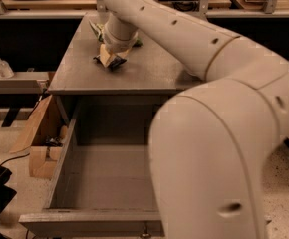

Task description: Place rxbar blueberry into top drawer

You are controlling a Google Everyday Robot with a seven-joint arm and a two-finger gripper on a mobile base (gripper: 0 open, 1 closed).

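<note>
1. One table (154, 76), grey-topped.
2. One robot arm (194, 39), stretched over the table.
3. One gripper (109, 59), down on the tabletop toward the front left corner.
4. One rxbar blueberry (116, 63), as far as I can see: a dark sliver right at the gripper.
5. One green bag (95, 30), half hidden, nearer the back edge.
6. One top drawer (60, 153), standing open under the front edge, with one knob (144, 231).
7. Two small clear bottles (4, 67), beyond the left edge.
8. One cardboard box (35, 143) on the floor, below the left edge.
</note>
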